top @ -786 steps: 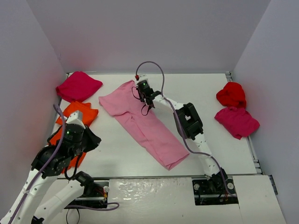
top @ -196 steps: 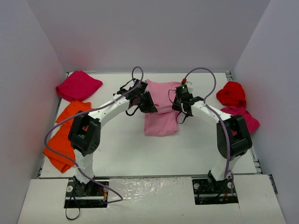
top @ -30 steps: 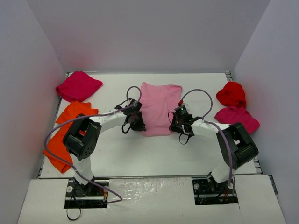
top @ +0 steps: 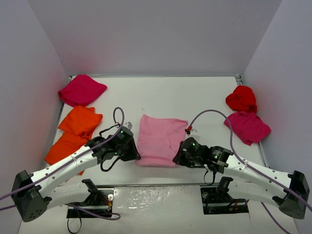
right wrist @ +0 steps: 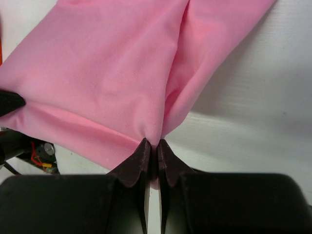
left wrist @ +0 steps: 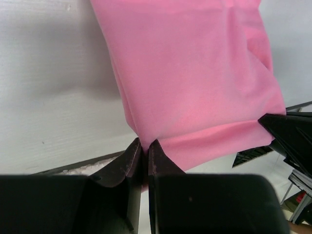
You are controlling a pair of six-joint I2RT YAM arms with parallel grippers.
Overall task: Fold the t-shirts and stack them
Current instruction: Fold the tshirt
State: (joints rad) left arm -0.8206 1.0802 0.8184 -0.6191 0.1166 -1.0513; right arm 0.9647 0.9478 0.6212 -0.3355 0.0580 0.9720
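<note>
My left gripper (top: 131,153) and right gripper (top: 179,158) clamped on pink t-shirt (top: 161,138) near corners; cloth lies farward.

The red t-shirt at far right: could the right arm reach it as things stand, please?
Probably not yet: the right gripper is shut on the pink t-shirt, though nothing blocks the red t-shirt.

A white table (top: 195,92) spreads beneath the left claw (top: 136,157). Plain pale walls (top: 156,39) rise beyond it and on both sides.
</note>
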